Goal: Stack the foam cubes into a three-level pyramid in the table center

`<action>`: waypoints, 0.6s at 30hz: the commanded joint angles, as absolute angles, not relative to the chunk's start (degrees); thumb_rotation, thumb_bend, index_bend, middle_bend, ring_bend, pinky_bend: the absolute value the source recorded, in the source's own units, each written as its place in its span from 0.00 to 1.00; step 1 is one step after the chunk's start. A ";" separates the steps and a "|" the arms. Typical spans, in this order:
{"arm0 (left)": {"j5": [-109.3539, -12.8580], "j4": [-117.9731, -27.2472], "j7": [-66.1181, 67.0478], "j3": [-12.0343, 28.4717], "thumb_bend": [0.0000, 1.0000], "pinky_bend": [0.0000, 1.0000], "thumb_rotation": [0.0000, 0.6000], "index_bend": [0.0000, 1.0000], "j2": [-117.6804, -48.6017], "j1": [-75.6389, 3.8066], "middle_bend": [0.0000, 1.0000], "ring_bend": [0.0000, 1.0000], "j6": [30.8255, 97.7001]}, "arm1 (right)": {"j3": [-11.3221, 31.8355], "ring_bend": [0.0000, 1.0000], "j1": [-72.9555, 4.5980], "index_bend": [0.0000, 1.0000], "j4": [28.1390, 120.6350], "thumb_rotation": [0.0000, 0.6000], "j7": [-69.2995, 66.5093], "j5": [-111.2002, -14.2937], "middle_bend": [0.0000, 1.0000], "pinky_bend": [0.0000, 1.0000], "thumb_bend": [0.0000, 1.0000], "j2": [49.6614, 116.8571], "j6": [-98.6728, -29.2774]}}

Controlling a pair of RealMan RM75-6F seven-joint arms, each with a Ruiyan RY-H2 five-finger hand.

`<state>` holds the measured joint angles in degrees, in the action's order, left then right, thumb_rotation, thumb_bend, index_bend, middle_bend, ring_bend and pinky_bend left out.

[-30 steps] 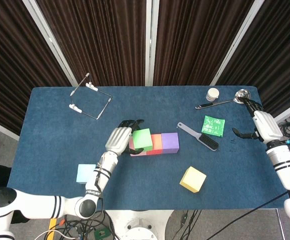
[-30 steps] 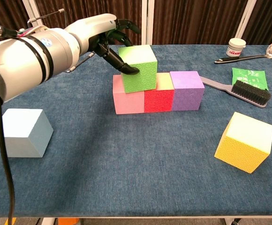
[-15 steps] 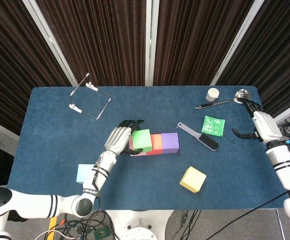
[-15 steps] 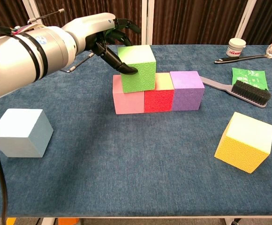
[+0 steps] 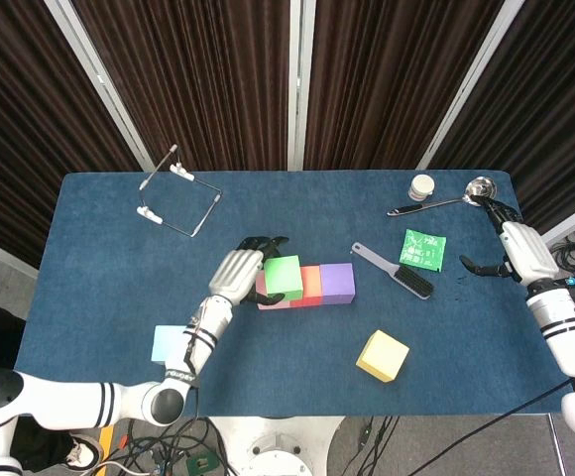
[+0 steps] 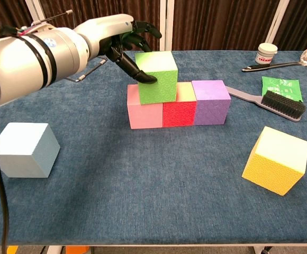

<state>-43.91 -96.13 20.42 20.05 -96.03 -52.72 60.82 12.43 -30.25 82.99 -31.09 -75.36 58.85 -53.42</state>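
Your green cube point(image 6: 156, 77) sits on the second level, resting on the pink cube point(image 6: 144, 112) and overlapping the red cube point(image 6: 179, 111), with the purple cube point(image 6: 211, 101) closing the bottom row on the right; the three base cubes touch side by side near the middle of the surface point(image 6: 143, 185). That offset toward the seam is what a pyramid layer needs, so each upper cube bridges two below. Your left hand point(image 6: 123, 39) has the green cube between its fingers point(image 6: 135, 69), one dark finger pressed on the front-left face and the others curled over the back edge, so the grip looks closed on it rather than released; whether the cube's weight is already fully on the row, I cannot tell. Two cubes wait on the surface: the light blue cube point(image 6: 22, 150) to the near left and the yellow cube point(image 6: 276, 159), lying tilted, to the near right. Your right hand point(image 5: 517, 248) hangs at the far right edge, fingers loosely apart and holding nothing, near the green packet point(image 5: 422, 249). The brush point(image 5: 395, 271) lies just beside the purple cube, so mind it when you bring the next cube in
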 commanded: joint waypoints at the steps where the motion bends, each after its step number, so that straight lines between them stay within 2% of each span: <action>1: -43.90 -95.98 20.34 20.10 0.23 0.10 1.00 0.14 -95.84 -52.88 0.44 0.10 60.55 | 12.32 0.00 -30.33 0.00 82.65 1.00 -31.21 -75.37 0.06 0.00 0.19 59.07 -53.16; 18: -42.82 -95.03 19.37 20.10 0.23 0.10 1.00 0.14 -95.71 -53.60 0.44 0.10 59.33 | 12.31 0.00 -30.80 0.00 82.28 1.00 -31.10 -75.43 0.06 0.00 0.19 59.45 -52.54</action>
<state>-42.85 -95.07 19.40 20.12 -95.69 -53.58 59.35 12.31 -30.81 82.28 -31.10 -75.43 59.46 -52.54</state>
